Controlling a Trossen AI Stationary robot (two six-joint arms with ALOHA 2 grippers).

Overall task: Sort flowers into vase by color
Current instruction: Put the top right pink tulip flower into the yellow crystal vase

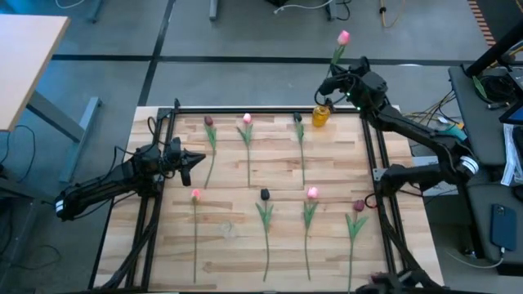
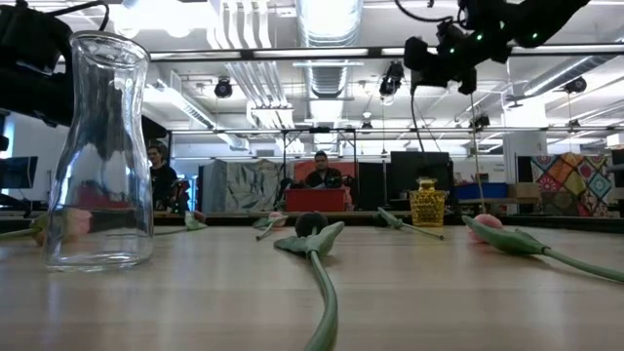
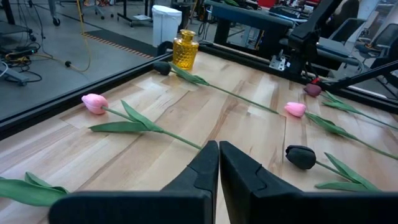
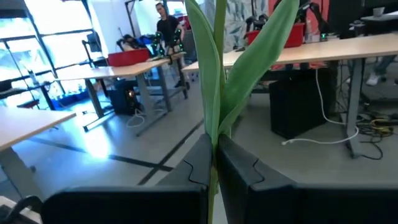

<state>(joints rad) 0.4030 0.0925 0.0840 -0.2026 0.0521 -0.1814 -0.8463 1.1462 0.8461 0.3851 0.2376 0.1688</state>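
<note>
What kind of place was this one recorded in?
Most likely an open robotics lab or workshop: desks with gear, exposed ceiling ducts, cables on a grey floor around the wooden table.

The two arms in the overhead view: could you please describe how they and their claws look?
Both arms are dark, nearly black, built of slim jointed segments. The left claw and the right claw each end in two tapered matte-black fingers with straight inner edges. The right arm shows small green lights near its wrist and a pale band near its base.
</note>
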